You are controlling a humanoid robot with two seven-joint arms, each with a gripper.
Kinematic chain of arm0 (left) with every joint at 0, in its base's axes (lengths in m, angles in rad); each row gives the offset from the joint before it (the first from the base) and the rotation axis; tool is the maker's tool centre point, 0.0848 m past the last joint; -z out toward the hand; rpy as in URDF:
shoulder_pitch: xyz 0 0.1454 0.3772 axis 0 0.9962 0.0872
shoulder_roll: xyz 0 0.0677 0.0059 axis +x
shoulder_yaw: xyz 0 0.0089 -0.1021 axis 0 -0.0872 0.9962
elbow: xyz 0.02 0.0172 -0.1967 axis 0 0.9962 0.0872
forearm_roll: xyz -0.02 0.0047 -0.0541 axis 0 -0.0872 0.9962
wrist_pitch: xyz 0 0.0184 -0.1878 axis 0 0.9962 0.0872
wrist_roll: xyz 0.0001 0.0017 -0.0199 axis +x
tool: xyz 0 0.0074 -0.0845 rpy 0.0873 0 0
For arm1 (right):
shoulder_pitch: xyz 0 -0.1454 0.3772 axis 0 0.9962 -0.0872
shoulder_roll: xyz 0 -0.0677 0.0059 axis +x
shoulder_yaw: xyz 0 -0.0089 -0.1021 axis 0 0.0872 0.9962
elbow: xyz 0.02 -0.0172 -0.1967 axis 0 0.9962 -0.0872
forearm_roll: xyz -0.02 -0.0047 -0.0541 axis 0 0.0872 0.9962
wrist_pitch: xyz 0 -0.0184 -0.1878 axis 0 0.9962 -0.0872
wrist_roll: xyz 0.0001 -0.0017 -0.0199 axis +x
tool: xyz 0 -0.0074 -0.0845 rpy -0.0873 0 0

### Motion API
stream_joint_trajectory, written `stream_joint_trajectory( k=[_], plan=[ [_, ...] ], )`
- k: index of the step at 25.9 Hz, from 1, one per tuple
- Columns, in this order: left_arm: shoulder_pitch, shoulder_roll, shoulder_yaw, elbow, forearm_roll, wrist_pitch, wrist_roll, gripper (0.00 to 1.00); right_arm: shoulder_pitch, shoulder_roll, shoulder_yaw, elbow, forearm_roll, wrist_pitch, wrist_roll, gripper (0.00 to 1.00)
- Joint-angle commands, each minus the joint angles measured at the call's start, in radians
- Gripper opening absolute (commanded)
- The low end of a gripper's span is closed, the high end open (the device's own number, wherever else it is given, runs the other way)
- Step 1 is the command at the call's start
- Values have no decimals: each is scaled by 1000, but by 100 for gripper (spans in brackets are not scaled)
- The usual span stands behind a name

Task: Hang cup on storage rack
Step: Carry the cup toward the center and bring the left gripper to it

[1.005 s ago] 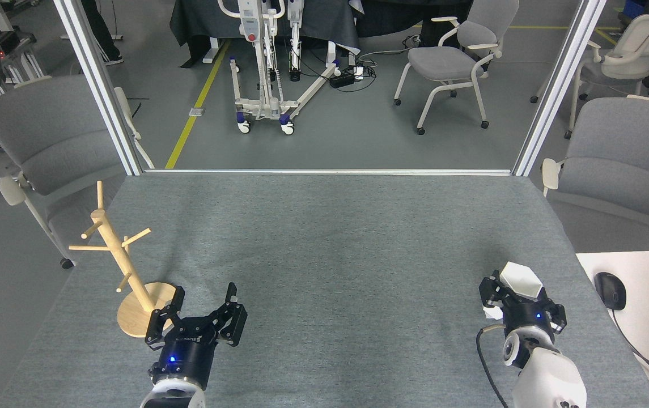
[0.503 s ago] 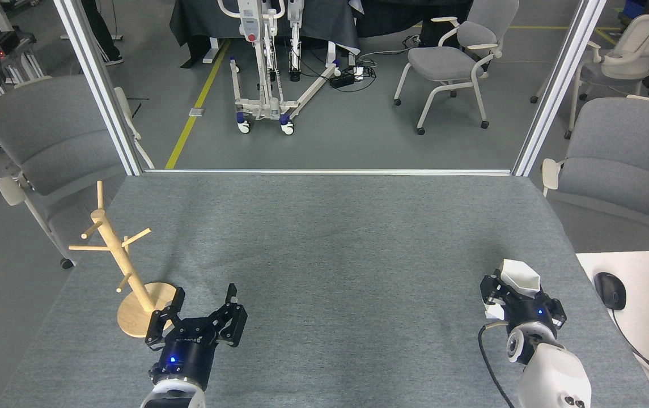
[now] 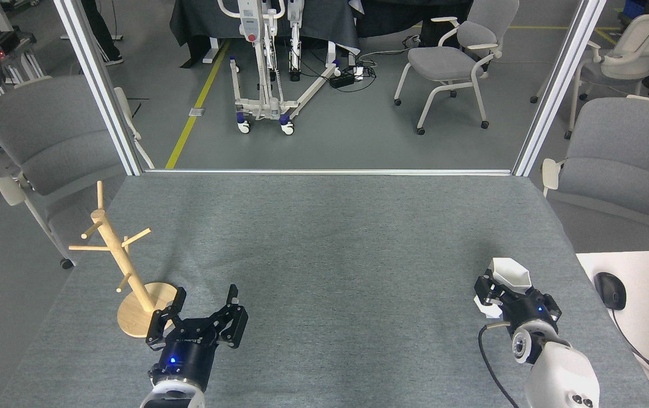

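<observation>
We hold the small white faceted cup [image 3: 509, 273] in our right gripper [image 3: 505, 294], fingers clamped on it; the light wooden mug tree [image 3: 122, 262] stands far left across the counter, beside our spread-open left gripper [image 3: 202, 317].

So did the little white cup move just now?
Yes. The cup, shut in the right gripper, has shifted a little left, away from the computer mouse on the white desk, and tipped so its opening shows.
</observation>
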Motion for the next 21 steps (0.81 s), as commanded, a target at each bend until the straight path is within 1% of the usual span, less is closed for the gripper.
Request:
stream_joint_trajectory(
  k=[1,3,5,6,7,10,14,15,16,17,19,21],
  plan=[
    [2,-2,-1,-1,0,-24,-1,100,3,-24,4,-22,9,-102,0,5],
    [4,1,-1,-1,0,-30,0,100,3,-44,7,-74,13,-220,2,2],
    [5,3,-2,-4,0,-44,5,100,5,-108,8,-114,13,-431,29,0],
    [5,3,-2,-4,0,-58,5,100,5,-127,7,-119,6,-554,49,0],
    [7,3,-4,-6,-2,-73,6,100,2,-137,5,-122,6,-638,61,0],
    [11,4,-11,-12,-11,-105,8,100,-15,-137,4,-151,3,-638,63,0],
    [47,17,-117,-32,-23,-124,9,100,-3,-125,5,-291,0,-638,78,0],
    [54,24,-151,-35,-44,-124,9,100,5,-122,14,-335,0,-637,81,0],
    [57,29,-180,-35,-78,-124,9,100,23,-114,22,-384,0,-562,89,0],
    [59,31,-206,-33,-120,-124,9,100,49,-98,31,-433,0,-480,101,0],
    [65,23,-280,-33,-213,-121,9,100,98,-42,86,-579,-1,-272,141,0],
    [64,17,-355,-38,-256,-113,8,100,138,-21,168,-731,-6,-79,196,0]
  ],
)
